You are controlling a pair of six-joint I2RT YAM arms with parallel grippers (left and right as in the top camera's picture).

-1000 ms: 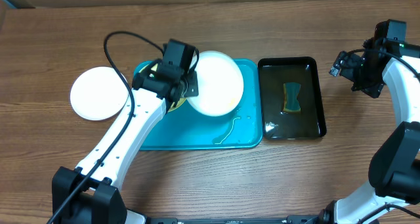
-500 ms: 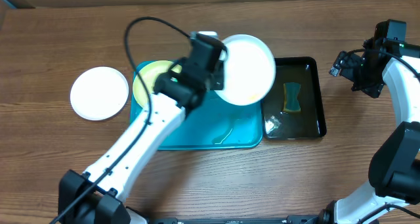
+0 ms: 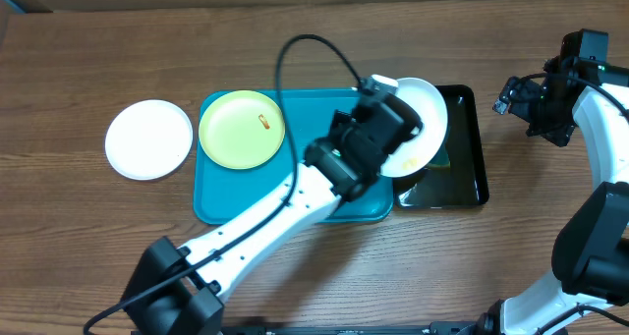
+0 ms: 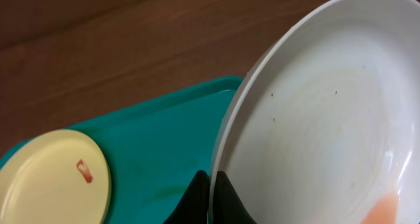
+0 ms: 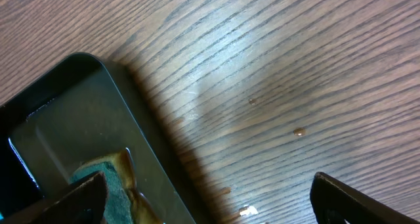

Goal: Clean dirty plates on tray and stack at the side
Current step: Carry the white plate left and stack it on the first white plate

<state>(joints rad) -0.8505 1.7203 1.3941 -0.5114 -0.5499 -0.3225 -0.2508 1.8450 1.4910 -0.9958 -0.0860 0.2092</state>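
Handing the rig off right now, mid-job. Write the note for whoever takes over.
Left gripper shut on the rim of a white plate, tilted over the black tray; orange smear on it.
Right gripper open, empty, above the table beside that tray.
Yellow-green plate, smeared, lies on the turquoise tray.
Second white plate lies on the table left of it, looking clean: done.
Left: wash and stack the held plate, then the yellow-green one.

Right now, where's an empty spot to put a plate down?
Bare wood lies right of the black tray and left of the lone white plate. The turquoise tray is crowded: the yellow-green plate sits on it, and the left arm reaches across, its end effector holding a second white plate.
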